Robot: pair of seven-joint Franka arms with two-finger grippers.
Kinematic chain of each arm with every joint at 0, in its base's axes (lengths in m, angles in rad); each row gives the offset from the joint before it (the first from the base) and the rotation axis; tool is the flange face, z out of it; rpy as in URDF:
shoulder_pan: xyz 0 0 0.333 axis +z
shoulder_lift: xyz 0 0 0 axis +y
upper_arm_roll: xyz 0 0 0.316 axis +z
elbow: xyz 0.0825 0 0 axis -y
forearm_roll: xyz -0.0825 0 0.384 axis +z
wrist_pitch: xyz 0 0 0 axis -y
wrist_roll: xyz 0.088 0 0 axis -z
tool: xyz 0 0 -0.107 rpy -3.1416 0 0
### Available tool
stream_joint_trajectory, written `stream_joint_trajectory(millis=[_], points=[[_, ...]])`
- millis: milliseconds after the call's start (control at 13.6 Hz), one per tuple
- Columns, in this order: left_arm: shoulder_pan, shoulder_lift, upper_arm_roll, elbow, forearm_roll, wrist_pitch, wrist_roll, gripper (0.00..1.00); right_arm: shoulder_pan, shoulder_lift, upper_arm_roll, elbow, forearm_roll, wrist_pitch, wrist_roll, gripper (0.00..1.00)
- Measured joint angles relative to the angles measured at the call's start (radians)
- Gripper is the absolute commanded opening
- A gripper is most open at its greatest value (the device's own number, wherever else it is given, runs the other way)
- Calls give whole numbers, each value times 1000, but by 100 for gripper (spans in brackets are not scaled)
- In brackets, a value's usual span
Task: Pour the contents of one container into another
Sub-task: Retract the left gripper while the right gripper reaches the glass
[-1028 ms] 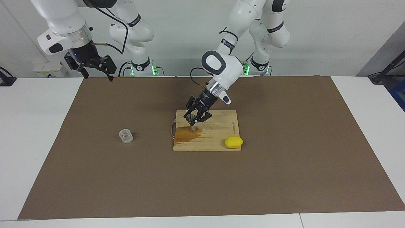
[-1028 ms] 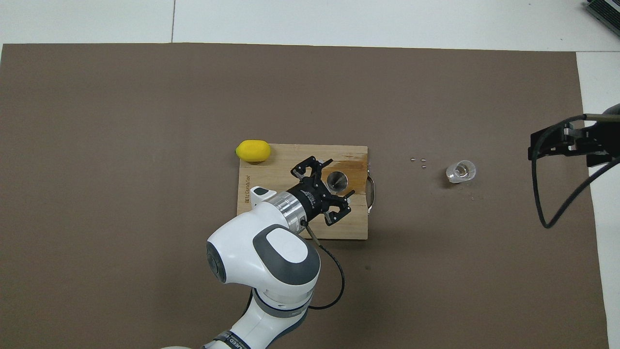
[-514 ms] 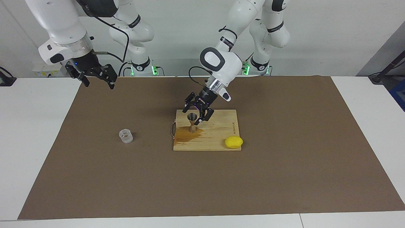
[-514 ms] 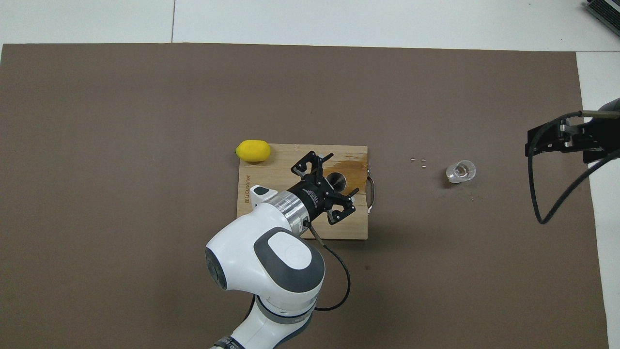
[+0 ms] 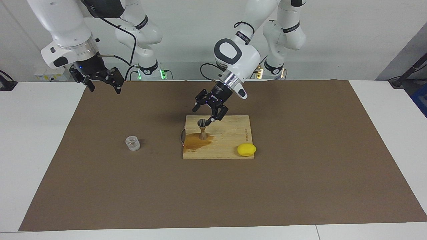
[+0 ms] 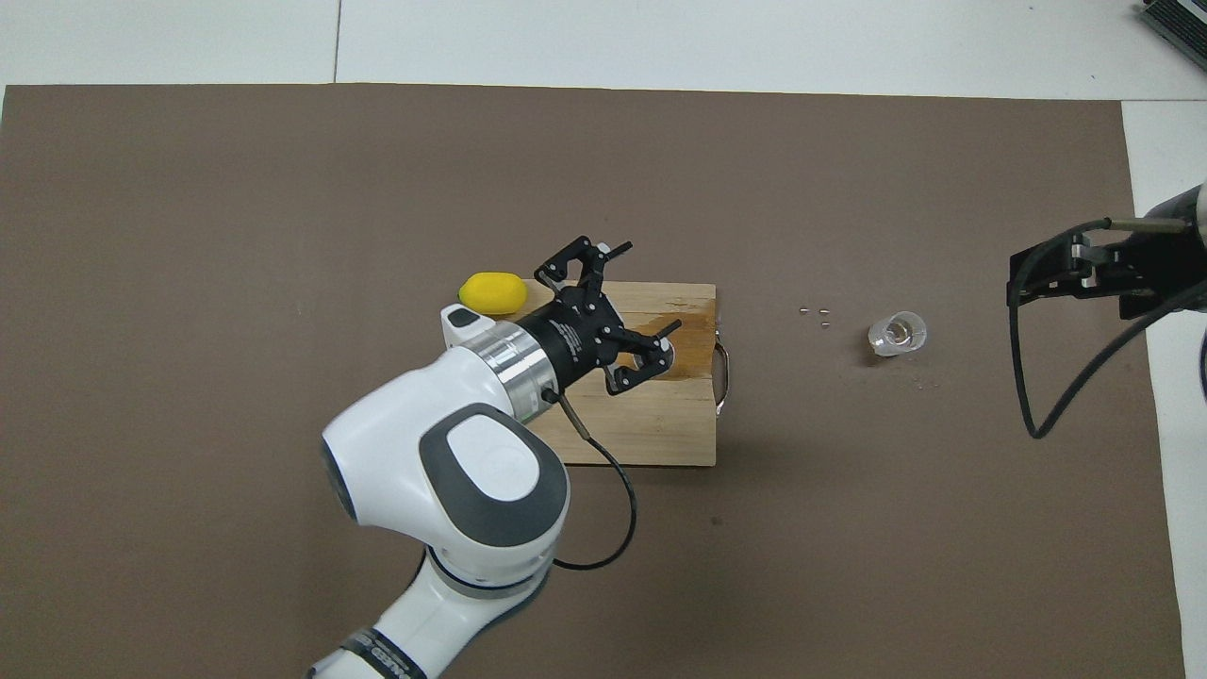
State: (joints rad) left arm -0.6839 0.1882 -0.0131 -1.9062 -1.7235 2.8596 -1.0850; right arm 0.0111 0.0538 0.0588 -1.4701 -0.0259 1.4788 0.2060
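Your left gripper (image 5: 204,112) hung with its fingers spread wide and empty, tilted down over the edge of the wooden cutting board (image 5: 230,140) farther from the robots, just above the metal jigger (image 5: 202,128) and clear of it. Your jigger stood upright on the board, unsupported, its open upper cone facing up; in the overhead view the gripper's links covered most of it, so contact was best judged from the facing view, where a gap showed. A dark wet stain (image 5: 196,142) lay on the board around the jigger's foot and spread toward the metal handle (image 5: 182,136), which suggests that some liquid missed the cone. A lemon (image 5: 246,149) rested at the board's corner toward the left arm's end, well out of the pouring path. The clear glass cup (image 5: 132,143) stood upright on the brown mat (image 5: 300,173), well apart from the board toward the right arm's end, with a few small specks (image 6: 817,314) between them. Your right gripper (image 5: 101,82) waited, fingers open and empty, raised over the mat's corner at its own end. The pour appeared essentially complete.
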Motion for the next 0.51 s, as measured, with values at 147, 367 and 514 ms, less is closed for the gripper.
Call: stream_joint_trajectory(millis=[147, 367, 514], points=[[142, -14, 8, 12, 130, -175, 4, 100, 3, -15, 0, -53, 0, 61, 9, 99], [254, -33, 10, 59, 334, -289, 3, 100, -17, -47, -7, -144, 0, 141, 83, 100], [275, -46, 11, 77, 473, -292, 0, 100, -23, -69, -9, -186, 0, 139, 276, 100]])
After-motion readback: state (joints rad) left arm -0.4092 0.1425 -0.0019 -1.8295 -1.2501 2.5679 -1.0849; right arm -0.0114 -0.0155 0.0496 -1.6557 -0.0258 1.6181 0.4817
